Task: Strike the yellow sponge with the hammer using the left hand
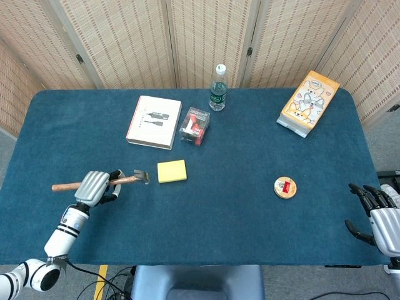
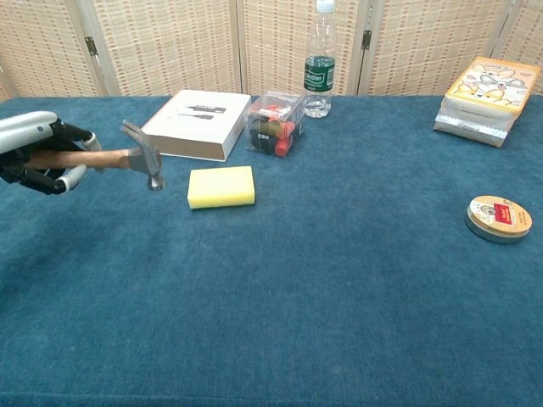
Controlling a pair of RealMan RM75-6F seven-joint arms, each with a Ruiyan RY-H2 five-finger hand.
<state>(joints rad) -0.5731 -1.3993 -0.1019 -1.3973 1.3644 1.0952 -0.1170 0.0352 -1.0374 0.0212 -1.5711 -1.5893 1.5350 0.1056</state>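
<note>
While my left hand (image 1: 94, 187) has its fingers wrapped round the hammer (image 2: 127, 158) handle, the head is off the table (image 1: 250, 237), just left of the yellow sponge (image 1: 172, 170) and not yet over it. Grip looks mid-handle, w/ a good length of handle sticking out behind the hand.

Risks, imo:
- Head is short of the sponge; swinging from here prob lands on cloth. Need more travel to the right first.
- Sponge is soft and loose on the table, so an off-centre hit near its left edge could flip or shove it toward the white box (image 1: 154, 121) or the clear box (image 1: 194, 126).
- Mid-handle grip means the handle could twist in my fingers on impact. Can't tell how tight the hold is.

Hammer long axis runs roughly left-right across the table, head end toward the sponge, striking face down, claw up. Sponge lies flat, long side also approx left-right.

Right hand (image 1: 379, 215) sits at the far right table edge, fingers apart, holding nothing.
</note>
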